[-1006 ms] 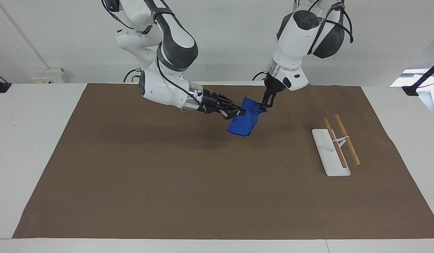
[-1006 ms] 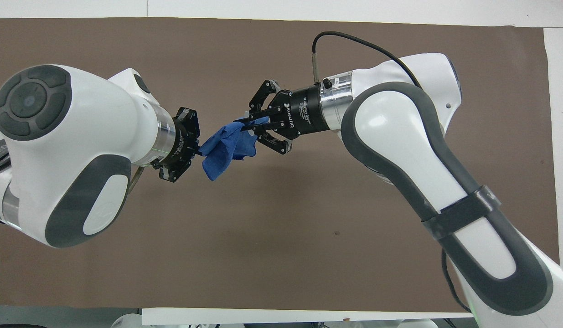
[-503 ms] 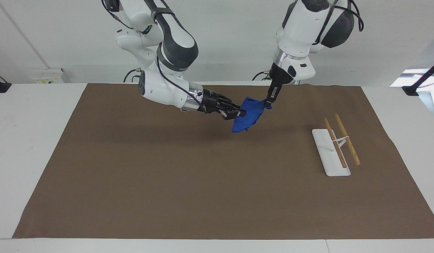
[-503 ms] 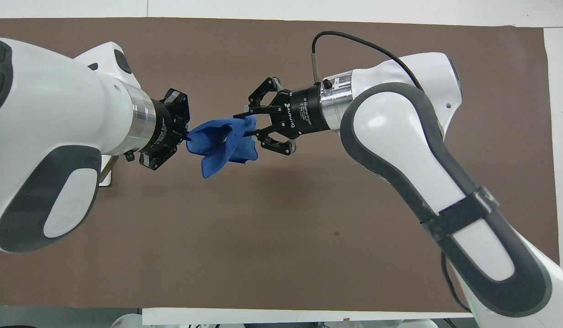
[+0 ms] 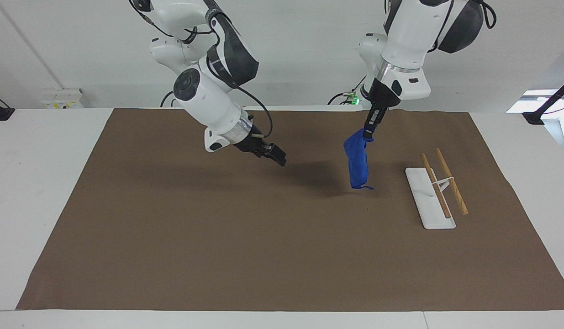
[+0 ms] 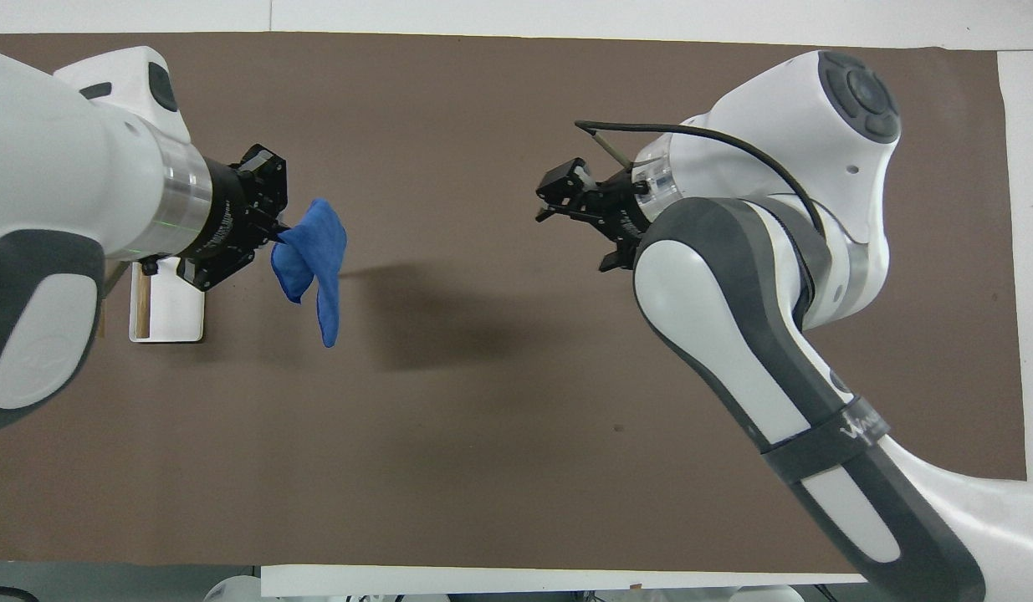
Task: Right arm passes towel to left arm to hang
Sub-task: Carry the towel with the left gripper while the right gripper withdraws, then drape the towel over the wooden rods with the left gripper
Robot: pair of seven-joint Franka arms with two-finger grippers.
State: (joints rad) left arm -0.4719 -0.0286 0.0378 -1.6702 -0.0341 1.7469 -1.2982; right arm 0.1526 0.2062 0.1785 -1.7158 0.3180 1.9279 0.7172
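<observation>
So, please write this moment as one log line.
left gripper: shut on towel, beside rack | right gripper: holds nothing | hang: not yet

Left gripper (image 5: 368, 131) up over the brown mat (image 5: 172, 237), pinching the top of the blue towel (image 5: 357, 159), which hangs straight down, clear of the white rack (image 5: 430, 197) with two wooden rods. Right gripper (image 5: 276, 156) over the mat, well apart, holding nothing.

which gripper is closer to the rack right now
Left. The left gripper hangs over the mat just beside the rack, holding the towel; the right gripper is over the mat's middle.
</observation>
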